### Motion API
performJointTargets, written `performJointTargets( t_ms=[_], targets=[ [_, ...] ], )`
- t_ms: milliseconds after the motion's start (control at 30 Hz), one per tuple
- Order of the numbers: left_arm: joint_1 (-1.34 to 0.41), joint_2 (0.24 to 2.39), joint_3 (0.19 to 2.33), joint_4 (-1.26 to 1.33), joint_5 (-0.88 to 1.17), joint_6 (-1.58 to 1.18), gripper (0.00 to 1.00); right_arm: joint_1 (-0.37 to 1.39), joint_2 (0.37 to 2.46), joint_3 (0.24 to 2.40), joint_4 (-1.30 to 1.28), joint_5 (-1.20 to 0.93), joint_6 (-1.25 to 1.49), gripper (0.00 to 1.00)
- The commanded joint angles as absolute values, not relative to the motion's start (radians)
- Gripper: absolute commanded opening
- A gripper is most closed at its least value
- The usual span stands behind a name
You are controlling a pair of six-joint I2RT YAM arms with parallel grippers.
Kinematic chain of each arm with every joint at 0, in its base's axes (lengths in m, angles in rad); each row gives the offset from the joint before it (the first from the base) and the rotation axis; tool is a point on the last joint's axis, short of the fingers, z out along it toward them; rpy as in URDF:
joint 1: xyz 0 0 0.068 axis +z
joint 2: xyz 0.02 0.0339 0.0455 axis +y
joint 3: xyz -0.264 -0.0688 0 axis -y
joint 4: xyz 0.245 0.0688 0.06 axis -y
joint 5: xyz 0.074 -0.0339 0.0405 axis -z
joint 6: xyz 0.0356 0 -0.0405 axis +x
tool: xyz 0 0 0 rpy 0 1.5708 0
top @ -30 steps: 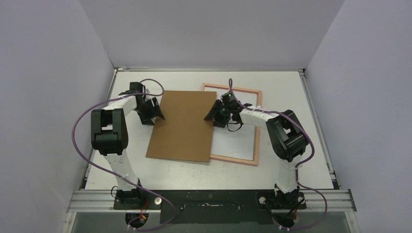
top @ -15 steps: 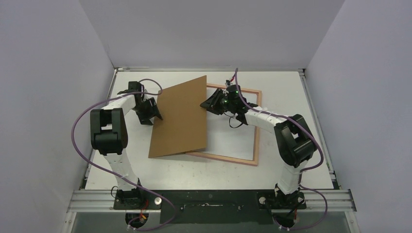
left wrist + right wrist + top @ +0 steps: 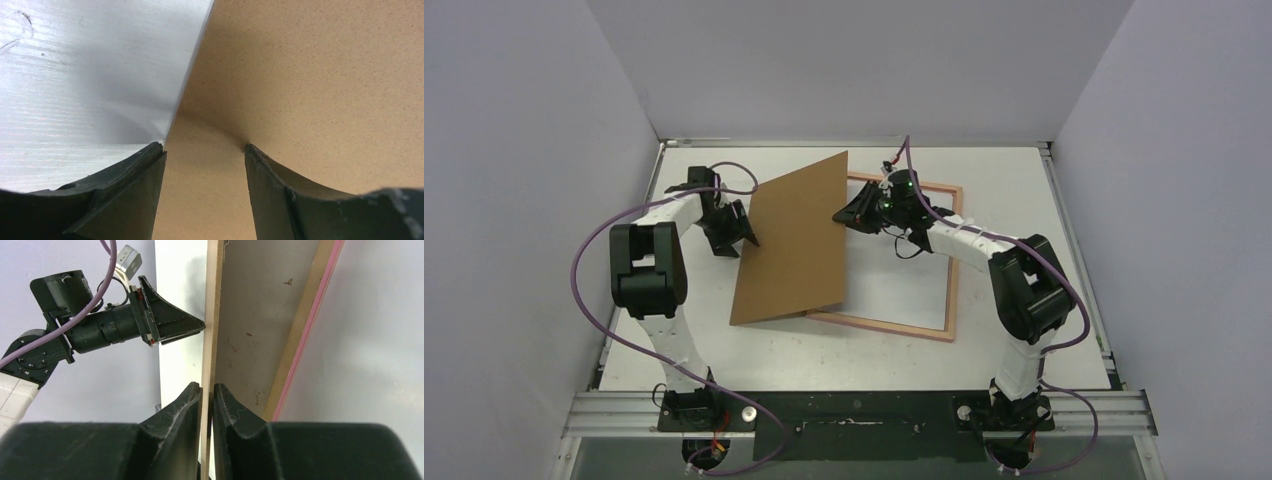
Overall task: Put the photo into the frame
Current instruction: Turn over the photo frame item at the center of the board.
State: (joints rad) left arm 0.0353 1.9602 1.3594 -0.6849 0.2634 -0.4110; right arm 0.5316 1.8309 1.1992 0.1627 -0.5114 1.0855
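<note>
I see the right pincer (image 3: 207,387) pinching the right edge of the panel (image 3: 794,245), which tilts with its left edge down on the counter (image 3: 824,355). Left pincer (image 3: 205,150) stands spread astride that left edge. Frame (image 3: 884,326) lies flat, partly under the panel.

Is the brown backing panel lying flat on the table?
No: the backing panel stands tilted, its right edge pinched by the right gripper and held up above the frame.

The left end effector (image 3: 205,150) has its two dark fingers (image 3: 131,192) spread apart in front of a brown fibreboard panel (image 3: 320,75), whose edge crosses the pale tabletop (image 3: 85,75) diagonally.
</note>
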Motion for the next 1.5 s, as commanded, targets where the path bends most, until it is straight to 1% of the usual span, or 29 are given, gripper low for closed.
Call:
performJointTargets(
  t_ms=[0, 33, 100, 267, 367, 500, 600, 700, 867, 967, 1067, 1233, 1367, 1467],
  targets=[
    [0.017, 1.993, 1.37, -0.709, 0.278, -0.416, 0.58, 0.562, 1.827, 1.3, 0.134, -0.557, 1.03, 0.12],
    [0.018, 1.99, 1.372, -0.709, 0.277, -0.417, 0.58, 0.564, 1.829, 1.308, 0.113, -0.552, 1.021, 0.09],
    [0.018, 1.982, 1.375, -0.707, 0.272, -0.417, 0.58, 0.568, 1.834, 1.328, 0.076, -0.541, 1.002, 0.0],
    [0.018, 1.941, 1.406, -0.732, 0.213, -0.405, 0.58, 0.588, 1.828, 1.395, -0.066, -0.472, 0.944, 0.0],
    [0.016, 1.883, 1.465, -0.782, 0.131, -0.388, 0.59, 0.601, 1.82, 1.439, -0.133, -0.416, 0.946, 0.0],
    [0.008, 1.761, 1.506, -0.817, 0.026, -0.351, 0.63, 0.629, 1.83, 1.528, -0.245, -0.324, 0.956, 0.0],
    [-0.038, 1.645, 1.506, -0.805, 0.008, -0.321, 0.66, 0.646, 1.857, 1.605, -0.306, -0.28, 0.977, 0.0],
    [-0.093, 1.523, 1.496, -0.768, -0.01, -0.283, 0.68, 0.67, 1.88, 1.687, -0.384, -0.224, 0.982, 0.0],
    [-0.273, 1.355, 1.488, -0.72, -0.104, -0.194, 0.71, 0.707, 1.895, 1.788, -0.477, -0.149, 0.985, 0.0],
    [-0.361, 1.258, 1.433, -0.68, -0.14, -0.187, 0.71, 0.712, 1.9, 1.817, -0.487, -0.155, 1.034, 0.0],
    [-0.402, 1.126, 1.334, -0.586, -0.086, -0.222, 0.71, 0.718, 1.883, 1.804, -0.424, -0.177, 1.137, 0.0],
    [-0.415, 0.926, 1.133, -0.445, 0.024, -0.225, 0.72, 0.712, 1.869, 1.823, -0.392, -0.175, 1.208, 0.0],
    [-0.421, 0.814, 0.979, -0.3, 0.183, -0.125, 0.72, 0.689, 1.874, 1.849, -0.376, -0.194, 1.295, 0.0],
    [-0.422, 0.731, 0.882, -0.208, 0.218, -0.033, 0.72, 0.672, 1.898, 1.884, -0.383, -0.213, 1.345, 0.0]
  ],
)
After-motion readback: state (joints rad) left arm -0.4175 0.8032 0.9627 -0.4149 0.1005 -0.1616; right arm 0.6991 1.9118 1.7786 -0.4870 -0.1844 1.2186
